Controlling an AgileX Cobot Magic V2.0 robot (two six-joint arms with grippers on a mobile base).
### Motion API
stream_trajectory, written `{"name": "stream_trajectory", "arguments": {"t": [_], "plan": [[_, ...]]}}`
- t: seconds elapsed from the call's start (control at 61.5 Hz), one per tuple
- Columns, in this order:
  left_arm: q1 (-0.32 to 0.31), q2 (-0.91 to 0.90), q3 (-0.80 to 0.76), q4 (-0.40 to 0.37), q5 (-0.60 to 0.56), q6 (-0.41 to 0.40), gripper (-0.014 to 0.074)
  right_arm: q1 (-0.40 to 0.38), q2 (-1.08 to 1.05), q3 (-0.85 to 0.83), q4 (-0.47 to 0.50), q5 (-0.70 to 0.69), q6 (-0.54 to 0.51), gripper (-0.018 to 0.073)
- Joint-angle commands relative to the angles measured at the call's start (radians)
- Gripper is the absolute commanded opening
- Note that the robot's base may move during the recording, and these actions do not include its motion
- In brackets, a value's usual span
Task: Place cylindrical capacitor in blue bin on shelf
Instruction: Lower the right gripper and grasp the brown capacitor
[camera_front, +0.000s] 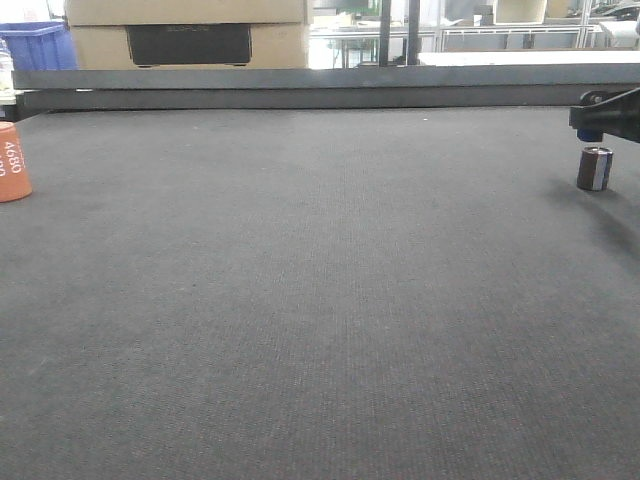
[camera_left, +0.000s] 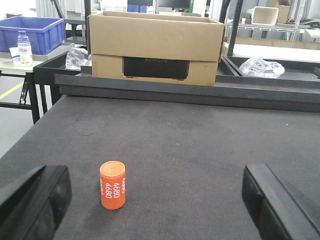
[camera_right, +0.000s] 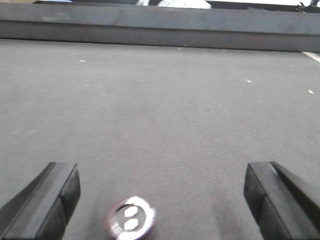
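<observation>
Short dark capacitor (camera_front: 594, 168), grey-striped, upright

1. We see the cylindrical capacitor (camera_front: 595, 168) upright on the dark tabletop (camera_front: 320, 300), far right.
2. Just above it hangs the black right end effector (camera_front: 607, 116), cut off by the frame edge.
3. An orange cylinder (camera_front: 12, 162) marked "4680" stands far left, well apart.
4. A cardboard box (camera_front: 185, 35) sits beyond the tabletop.

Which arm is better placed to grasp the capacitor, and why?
Right. The right arm hangs just above the capacitor, which sits between its open jaws in the wrist view. The left jaws, also open, frame only the orange cylinder.
</observation>
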Motion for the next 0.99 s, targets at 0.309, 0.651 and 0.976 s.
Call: {"name": "stream_trajectory", "arguments": {"t": [0.309,0.651,0.976], "plan": [[-0.006,0.002,-0.008,-0.005,-0.019,0.001,0.0601,-0.008,0.129,-0.074,-0.001,0.000,0.000,0.0570],[-0.006,0.002,-0.008,-0.005,-0.019,0.001,0.0601,-0.008,0.172,-0.098,-0.003,-0.002,0.000,0.0454],[-0.006,0.043,0.001,0.020,0.007,0.001,0.0601,-0.008,0.154,-0.098,-0.007,0.023,0.000,-0.0160]]}}
